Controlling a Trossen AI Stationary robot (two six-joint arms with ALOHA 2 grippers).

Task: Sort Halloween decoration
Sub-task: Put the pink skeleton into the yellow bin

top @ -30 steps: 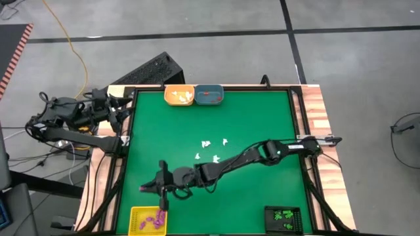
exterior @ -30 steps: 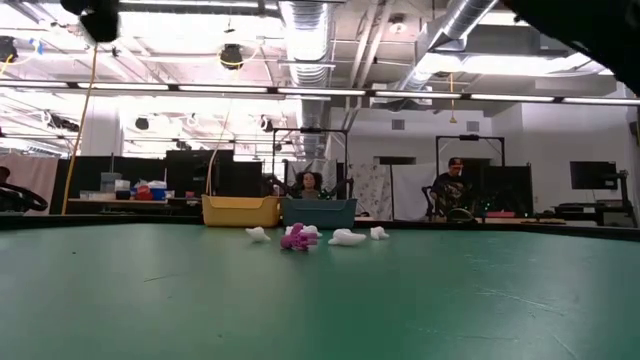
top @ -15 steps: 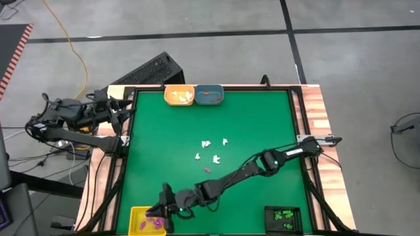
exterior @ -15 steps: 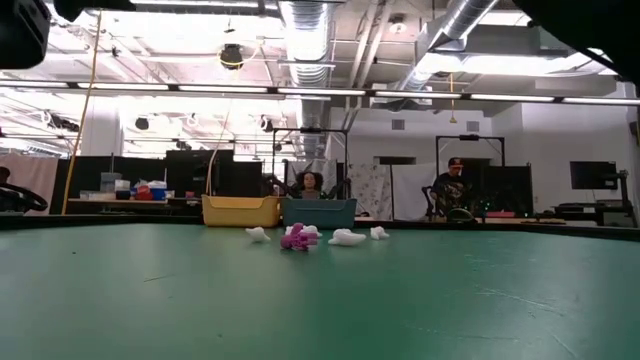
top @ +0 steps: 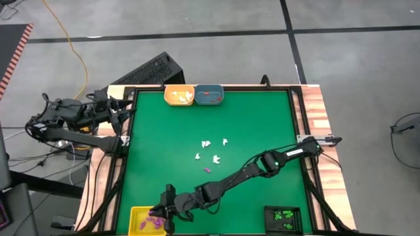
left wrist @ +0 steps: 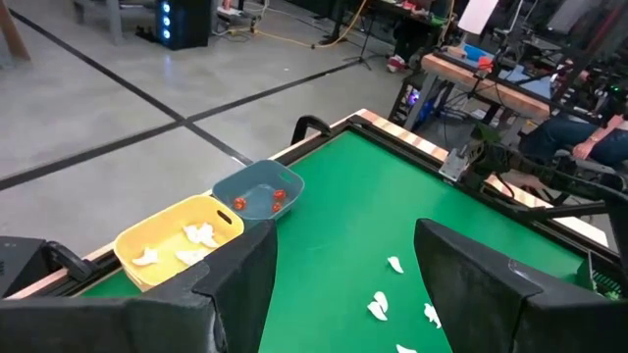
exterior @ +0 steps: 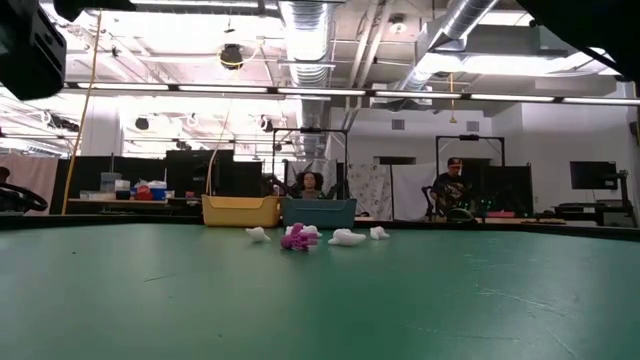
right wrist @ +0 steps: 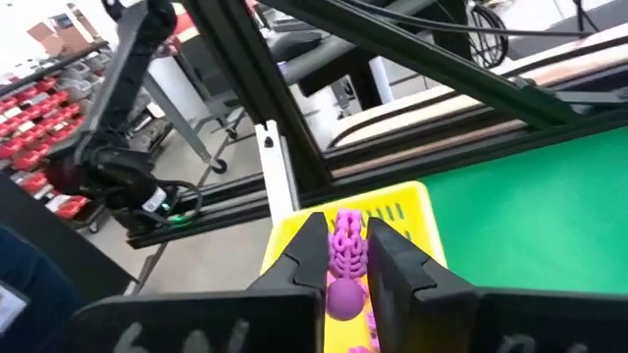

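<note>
Right tool hangs directly over the near-left yellow tray, fingers barely parted around an upright purple trinket; left tool waits, half open.

Matt felt, glossy plastic

A matt green table mat is lying inside a wood-grain border; the yellow tray and purple trinket are looking like smooth moulded plastic, the gripper fingers matt black.
</note>
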